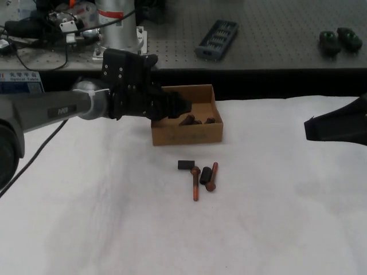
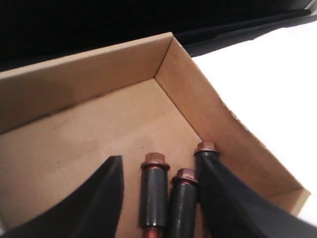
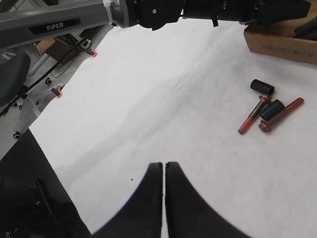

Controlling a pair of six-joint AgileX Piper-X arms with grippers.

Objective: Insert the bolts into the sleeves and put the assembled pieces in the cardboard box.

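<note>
Your left gripper (image 2: 161,159) hangs inside the box (image 2: 89,79), released: its fingers (image 2: 99,203) stand apart on either side of two assembled pieces (image 2: 153,193), which lie side by side on the box floor with their copper heads pointing toward the far corner. A third bolt head (image 2: 205,147) peeks out just beyond one fingertip, close to the box wall. Your right gripper (image 3: 164,167) is clenched on nothing, its fingers pressed together above the white cloth (image 3: 163,89), well apart from the box. On the cloth in front of the box lie the loose parts: one sleeve (image 3: 262,86) on its own, and just beside it two bolts (image 3: 252,115) with a second sleeve (image 3: 273,109) between them, close against both; you cannot tell whether it sits on either bolt.
</note>
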